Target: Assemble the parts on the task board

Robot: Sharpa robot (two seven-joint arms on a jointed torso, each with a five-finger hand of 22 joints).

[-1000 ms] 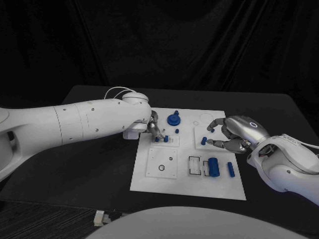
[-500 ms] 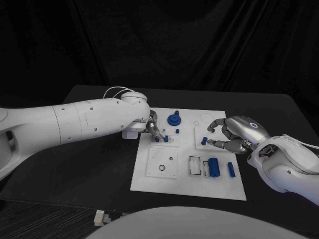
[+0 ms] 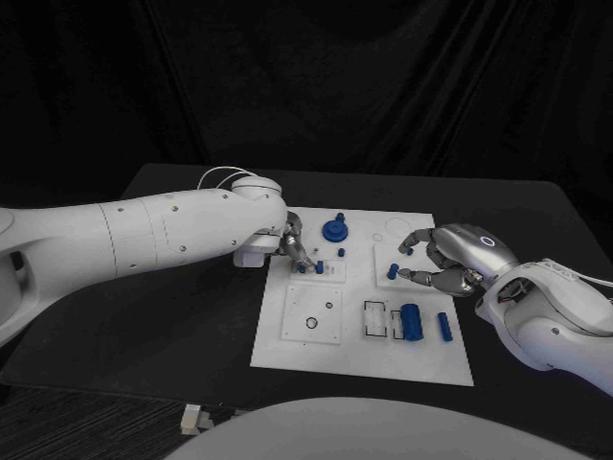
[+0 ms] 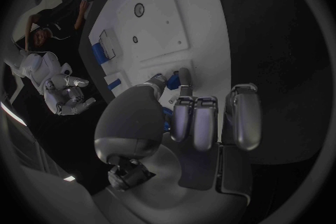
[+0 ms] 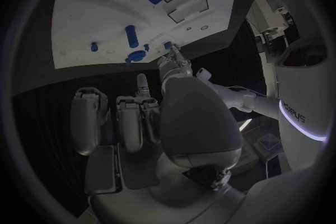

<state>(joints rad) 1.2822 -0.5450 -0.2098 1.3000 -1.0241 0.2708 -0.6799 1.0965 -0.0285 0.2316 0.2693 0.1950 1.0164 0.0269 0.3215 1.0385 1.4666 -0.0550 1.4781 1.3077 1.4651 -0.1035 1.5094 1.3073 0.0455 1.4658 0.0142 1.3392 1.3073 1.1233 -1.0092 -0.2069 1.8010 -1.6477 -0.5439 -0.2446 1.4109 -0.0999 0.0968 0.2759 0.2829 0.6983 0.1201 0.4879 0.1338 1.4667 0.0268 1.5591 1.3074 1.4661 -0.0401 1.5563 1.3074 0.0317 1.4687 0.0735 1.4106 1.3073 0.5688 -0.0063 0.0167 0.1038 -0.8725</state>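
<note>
My arms are smooth white shells dotted with small dark screws; a thin white cable loops at my left wrist. My left hand (image 3: pixel 290 244) and right hand (image 3: pixel 444 257) are silver metal.

From the head camera you're looking steeply down on the task board (image 3: pixel 366 326), set back enough to take in both arms and the whole table (image 3: pixel 169 316). Your left wrist camera sits tight behind the left hand (image 4: pixel 183 117) and looks out past its fingers (image 4: pixel 203 123) along the board's white face; the right wrist one sits just as close behind the right hand (image 5: pixel 150 117). All three share the board, and the right wrist view also catches the left hand beyond its own fingertips.
</note>
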